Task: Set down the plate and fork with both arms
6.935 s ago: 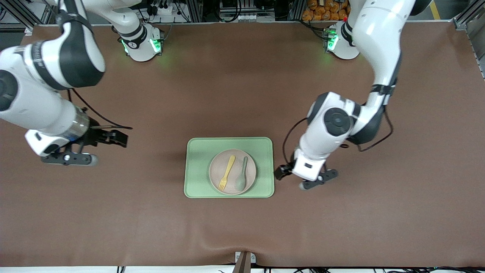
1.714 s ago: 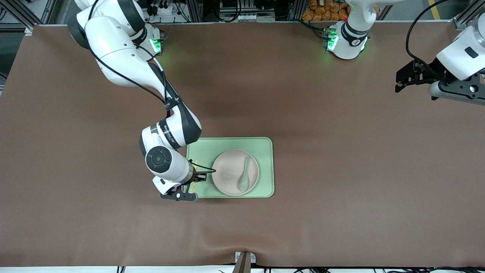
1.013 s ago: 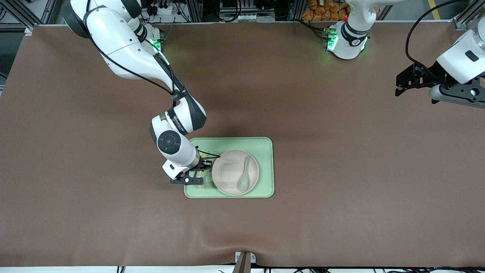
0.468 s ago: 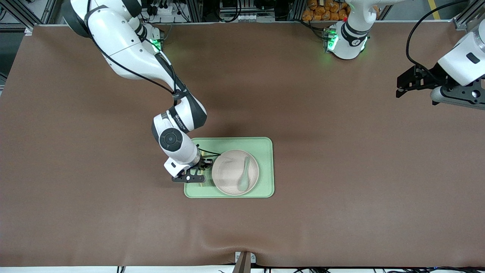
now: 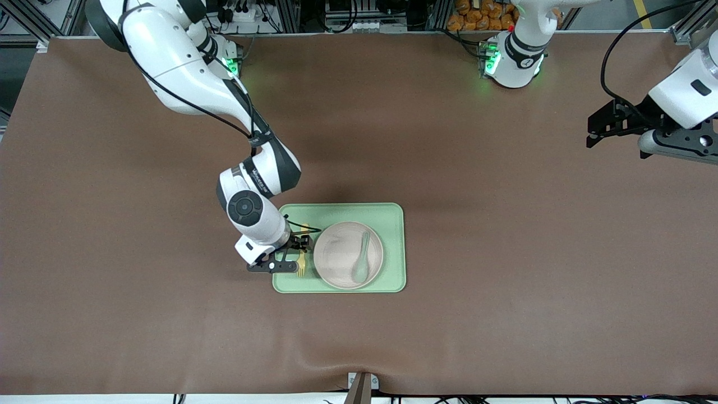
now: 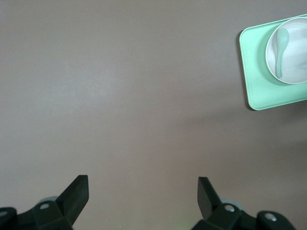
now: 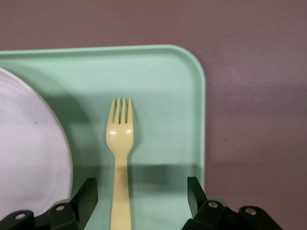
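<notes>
Your fork (image 7: pixel 120 158) now lies flat on the light-green tray (image 7: pixel 168 76), just beside the plate (image 7: pixel 29 158) at the tray's edge toward the right arm's end of the tabletop. It was on the plate earlier, so the fork part of the job looks done. The right end effector (image 7: pixel 140 201) has just let go: its fingers stand spread on either side of the handle, no longer pinching it. The plate (image 5: pixel 348 255) sits in the middle of the tray with a grey-green spoon (image 5: pixel 360 259) in it. The right arm hangs low over the fork, so lift it straight up to avoid nudging the handle. The left end effector (image 6: pixel 143 196) waits with fingers spread over bare tabletop (image 5: pixel 505 224), well apart from the tray.
</notes>
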Robot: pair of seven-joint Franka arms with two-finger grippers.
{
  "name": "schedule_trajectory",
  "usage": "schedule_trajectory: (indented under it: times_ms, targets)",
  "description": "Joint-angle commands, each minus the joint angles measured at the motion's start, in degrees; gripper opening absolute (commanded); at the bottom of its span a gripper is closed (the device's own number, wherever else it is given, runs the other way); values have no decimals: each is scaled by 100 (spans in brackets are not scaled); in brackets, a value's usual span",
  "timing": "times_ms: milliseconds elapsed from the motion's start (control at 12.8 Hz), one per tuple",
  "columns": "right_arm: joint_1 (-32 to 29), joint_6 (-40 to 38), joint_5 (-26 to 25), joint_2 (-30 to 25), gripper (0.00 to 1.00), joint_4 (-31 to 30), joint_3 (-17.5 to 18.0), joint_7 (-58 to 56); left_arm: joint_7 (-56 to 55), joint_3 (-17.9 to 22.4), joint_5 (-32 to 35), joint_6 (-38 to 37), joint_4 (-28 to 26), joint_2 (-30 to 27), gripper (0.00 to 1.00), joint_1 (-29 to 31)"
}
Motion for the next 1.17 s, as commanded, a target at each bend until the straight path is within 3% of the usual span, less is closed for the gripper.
schedule_trajectory:
  times_ms: [0,156,468,701,1091]
  targets:
    - [-262,-538,-62,-470,90,22,53,-231,-37,-14,103,61,-22,-16,100,29]
    - [-516,-784,-18,-734,100,39,79,-241,-72,-5,59,61,-22,-16,100,37]
    - [-1131,-1687,-44,-875,100,644,290,-258,-361,-5,41,53,-31,-25,100,29]
    - [-2062,-2663,-53,-1138,100,1067,895,-854,-608,-58,41,35,-22,-25,100,20]
    - [-2355,-3692,-131,-1928,100,1305,756,-1225,-547,-58,67,26,-5,2,100,2]
